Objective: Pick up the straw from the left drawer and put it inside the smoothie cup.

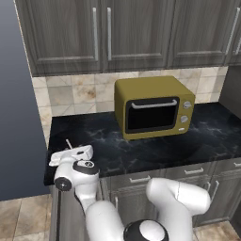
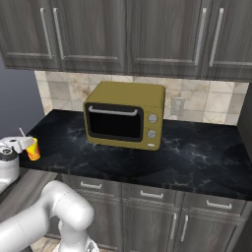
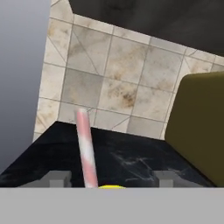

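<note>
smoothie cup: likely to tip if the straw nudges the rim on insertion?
Probably. The smoothie cup looks small, narrow and light, standing near the counter edge. The straw reads straight, likely stiff, so a sideways nudge could tip it.

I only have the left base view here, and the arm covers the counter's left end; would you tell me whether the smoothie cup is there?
Observer: Yes. In the right base view the smoothie cup stands on the counter near its left front corner, just beside the gripper.
Operator: Thank you. Is the straw anywhere near it?
Observer: In the hand view the straw rises between the fingertips, with the cup's yellow rim just beside its lower end.
Operator: And what lies to the right of the hand?
Observer: The hand view shows the toaster oven close on that side, with the tiled wall behind.
</note>
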Tool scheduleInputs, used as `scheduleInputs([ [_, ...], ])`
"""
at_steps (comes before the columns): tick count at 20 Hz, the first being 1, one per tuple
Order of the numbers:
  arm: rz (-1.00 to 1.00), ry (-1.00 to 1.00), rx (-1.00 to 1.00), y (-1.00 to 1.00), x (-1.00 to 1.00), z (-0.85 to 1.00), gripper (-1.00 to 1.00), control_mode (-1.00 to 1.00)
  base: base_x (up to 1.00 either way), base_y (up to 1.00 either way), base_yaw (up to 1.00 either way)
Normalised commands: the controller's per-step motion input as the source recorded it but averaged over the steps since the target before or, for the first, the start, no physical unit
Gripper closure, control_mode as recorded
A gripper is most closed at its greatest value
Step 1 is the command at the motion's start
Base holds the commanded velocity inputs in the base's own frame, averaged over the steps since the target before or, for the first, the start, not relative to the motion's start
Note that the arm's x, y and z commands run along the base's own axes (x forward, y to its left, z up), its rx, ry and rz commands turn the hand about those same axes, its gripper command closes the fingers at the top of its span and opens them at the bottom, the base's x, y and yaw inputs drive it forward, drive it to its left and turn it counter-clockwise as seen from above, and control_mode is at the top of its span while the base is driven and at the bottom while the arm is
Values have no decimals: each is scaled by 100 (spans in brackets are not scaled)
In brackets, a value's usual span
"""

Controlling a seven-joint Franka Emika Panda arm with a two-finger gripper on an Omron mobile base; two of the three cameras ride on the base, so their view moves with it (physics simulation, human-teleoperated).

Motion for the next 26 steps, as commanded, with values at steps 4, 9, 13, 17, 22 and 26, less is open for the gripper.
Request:
scheduleInputs([
  [4,0,-5,4,-20,0,1,-100,-100,0,0,0],
  [9,0,-8,0,-3,0,33,-100,-100,0,0,0],
  [13,0,-14,0,-8,-12,73,-100,-100,0,0,0],
  [17,0,-11,0,-11,-24,81,-100,-100,0,0,0],
  [22,0,-8,0,-15,-34,82,-100,-100,0,0,0],
  [26,0,-5,0,-31,-63,69,-100,-100,0,0,0],
])
